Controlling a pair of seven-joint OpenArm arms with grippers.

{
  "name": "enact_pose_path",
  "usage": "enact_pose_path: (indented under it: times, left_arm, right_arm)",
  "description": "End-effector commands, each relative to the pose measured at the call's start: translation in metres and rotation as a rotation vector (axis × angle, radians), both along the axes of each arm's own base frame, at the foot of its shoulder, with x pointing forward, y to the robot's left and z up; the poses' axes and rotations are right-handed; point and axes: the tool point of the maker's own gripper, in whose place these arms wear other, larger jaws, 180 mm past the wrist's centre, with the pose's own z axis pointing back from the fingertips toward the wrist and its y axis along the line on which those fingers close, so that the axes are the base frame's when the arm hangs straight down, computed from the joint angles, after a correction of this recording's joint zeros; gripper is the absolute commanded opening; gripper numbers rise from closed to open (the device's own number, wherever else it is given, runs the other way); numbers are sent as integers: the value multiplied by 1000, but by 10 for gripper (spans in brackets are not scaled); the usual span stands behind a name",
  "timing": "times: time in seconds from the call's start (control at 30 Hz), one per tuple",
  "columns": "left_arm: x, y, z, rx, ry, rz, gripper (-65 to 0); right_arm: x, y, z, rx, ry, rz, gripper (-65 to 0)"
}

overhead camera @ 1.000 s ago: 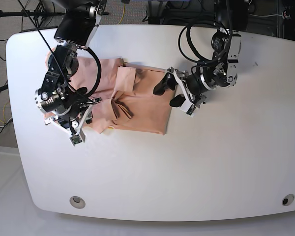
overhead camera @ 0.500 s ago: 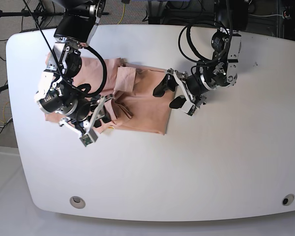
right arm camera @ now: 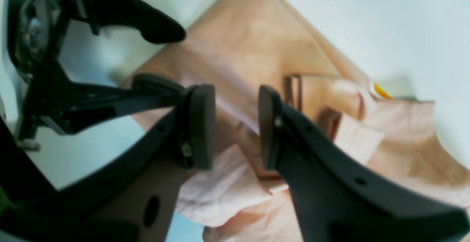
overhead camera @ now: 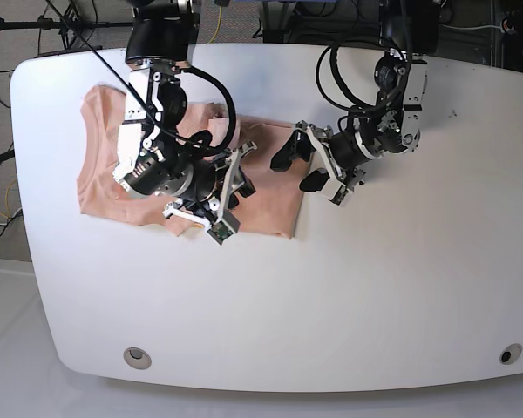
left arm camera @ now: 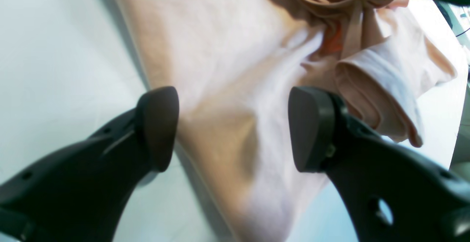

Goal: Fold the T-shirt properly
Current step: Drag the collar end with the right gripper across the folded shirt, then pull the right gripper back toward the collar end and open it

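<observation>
Centrally, the T-shirt (overhead camera: 270, 187) lies rumpled on the white table (overhead camera: 401, 287); right gripper (overhead camera: 235, 178) hovers part-spread, grasping nothing; left gripper (overhead camera: 298, 165), at 3 o'clock, gapes released

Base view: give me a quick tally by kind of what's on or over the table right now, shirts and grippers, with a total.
T-shirt: 1, peach, lying crumpled on the white table
Grippers: 2, the left gripper with jaws open at the shirt's edge, and the right gripper over the shirt's middle
Total: 3
</observation>
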Motion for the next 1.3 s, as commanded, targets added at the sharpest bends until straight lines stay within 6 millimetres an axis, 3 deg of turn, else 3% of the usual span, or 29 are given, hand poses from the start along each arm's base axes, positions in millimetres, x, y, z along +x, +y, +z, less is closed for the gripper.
enact_pose_path:
  times: [0.0, 0.23, 0.4, 0.87, 1.27]
  left_arm:
    - [9, -4, 15, -39, -45, 4, -230]
    - [9, -4, 15, -39, -45, 4, -230]
    - [9, -2, 14, -35, -44, 4, -230]
    - [9, -2, 14, -35, -44, 4, -230]
    - [9, -2, 14, -35, -44, 4, -230]
  right_arm:
    - [8, 7, 1, -5, -15, 9, -452]
    - [10, 15, -24, -27, 7, 18, -452]
    - [10, 9, -40, -66, 33, 8, -452]
    - [27, -42, -43, -261, -30, -46, -452]
    - [39, -106, -40, -395, -64, -192, -452]
